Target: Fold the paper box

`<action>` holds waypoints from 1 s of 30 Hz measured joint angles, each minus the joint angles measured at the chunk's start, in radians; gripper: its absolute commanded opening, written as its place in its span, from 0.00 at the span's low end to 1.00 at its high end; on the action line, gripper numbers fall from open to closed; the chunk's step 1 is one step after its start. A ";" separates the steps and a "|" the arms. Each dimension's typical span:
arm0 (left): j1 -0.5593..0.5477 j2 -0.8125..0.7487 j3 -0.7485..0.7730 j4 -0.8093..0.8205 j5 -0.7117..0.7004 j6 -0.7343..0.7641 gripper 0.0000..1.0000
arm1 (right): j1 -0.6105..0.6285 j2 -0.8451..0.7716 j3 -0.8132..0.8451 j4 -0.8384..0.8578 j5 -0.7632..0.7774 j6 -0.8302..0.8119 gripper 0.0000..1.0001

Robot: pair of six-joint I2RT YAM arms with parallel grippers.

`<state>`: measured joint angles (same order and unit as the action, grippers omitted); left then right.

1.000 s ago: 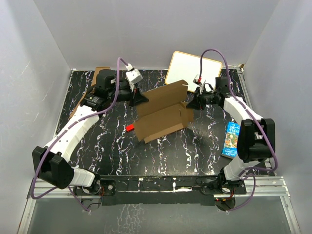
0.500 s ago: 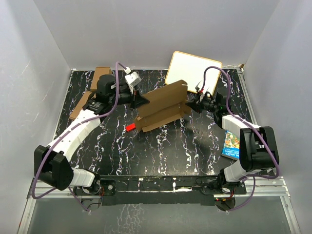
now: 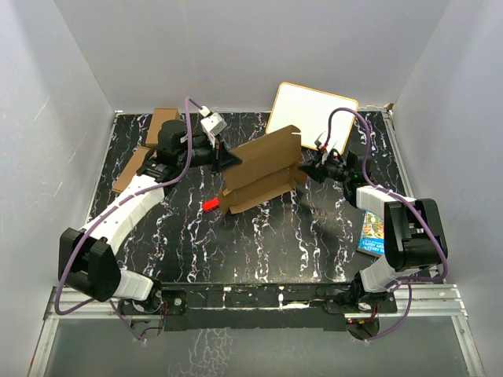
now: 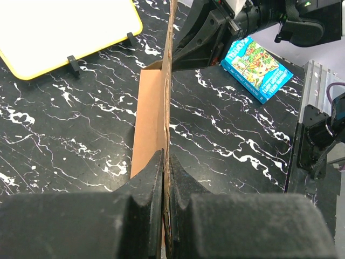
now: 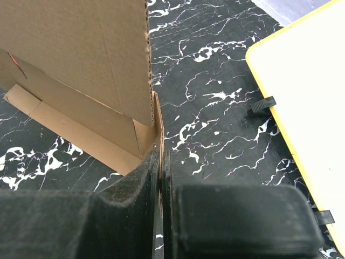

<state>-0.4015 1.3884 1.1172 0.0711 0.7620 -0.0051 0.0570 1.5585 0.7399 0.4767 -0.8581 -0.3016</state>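
Observation:
The paper box (image 3: 263,169) is a brown cardboard die-cut sheet, partly folded, held up over the middle of the black marbled table. My left gripper (image 3: 228,159) is shut on its left edge; in the left wrist view the sheet (image 4: 161,102) runs edge-on between the closed fingers (image 4: 148,178). My right gripper (image 3: 309,167) is shut on a flap at its right end; in the right wrist view the box (image 5: 81,70) stands left of the closed fingers (image 5: 143,175), its wall upright.
A whiteboard with a yellow rim (image 3: 311,115) leans at the back right. A blue picture book (image 3: 374,226) lies at the right. Other brown cardboard pieces (image 3: 149,149) lie at the back left. A small red object (image 3: 209,205) lies by the box's left corner.
The box's front panel has swung up and back, so the sheet looks narrower from above. My right gripper stayed almost in place. My left gripper shifted slightly.

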 measured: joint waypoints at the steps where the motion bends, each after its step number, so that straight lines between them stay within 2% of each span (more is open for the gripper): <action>1: 0.001 0.000 -0.001 0.006 0.000 -0.008 0.00 | 0.000 0.000 0.000 0.002 0.000 0.002 0.08; 15: 0.014 0.000 -0.005 0.026 0.000 -0.040 0.00 | 0.000 0.000 -0.024 0.068 0.003 0.042 0.08; 30: 0.016 0.027 -0.040 0.045 0.049 -0.115 0.00 | 0.000 0.014 -0.095 0.135 -0.032 0.066 0.15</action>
<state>-0.3859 1.4158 1.0767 0.1158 0.8112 -0.1204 0.0566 1.5726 0.6445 0.6113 -0.8898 -0.2356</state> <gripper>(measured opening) 0.017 0.134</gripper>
